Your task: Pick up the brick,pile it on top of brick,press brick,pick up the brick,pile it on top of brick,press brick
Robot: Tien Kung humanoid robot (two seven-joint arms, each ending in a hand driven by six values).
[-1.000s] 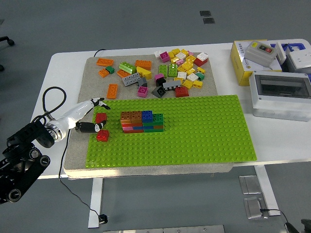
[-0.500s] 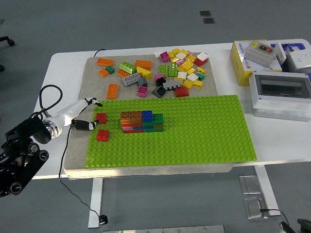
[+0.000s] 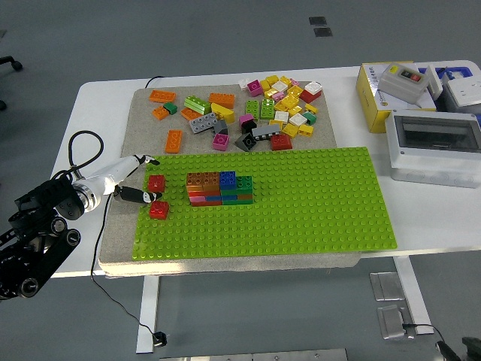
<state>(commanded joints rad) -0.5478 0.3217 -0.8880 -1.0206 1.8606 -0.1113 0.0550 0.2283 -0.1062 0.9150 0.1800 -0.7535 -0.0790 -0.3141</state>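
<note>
Since half a second ago my left hand (image 3: 134,180) has crept back toward the green baseplate (image 3: 316,195), after drawing away from it in the half second before (the bricks themselves have not budged). Its fingers are spread, one light finger reaching up-right, a dark-tipped one lying low beside the two red bricks; it has hold of nothing.

Upper red brick (image 3: 156,183) sits at the plate's left edge, lower red brick (image 3: 158,210) just below it, both free of the hand as far as I can tell. I judge these are the next pieces to pick, left at that edge because that is where my left arm reaches without crossing the build.

Stack (image 3: 219,189) stands on the plate just right of the reds: brown and blue tops, green at its right end, red and pink layers under. Loose bricks (image 3: 282,105) lie heaped on the grey mat beyond the plate, well apart from the hand.

Right hand barely in view. Grey boxes rest at the counter (image 3: 90,113) far right, out of the way.
</note>
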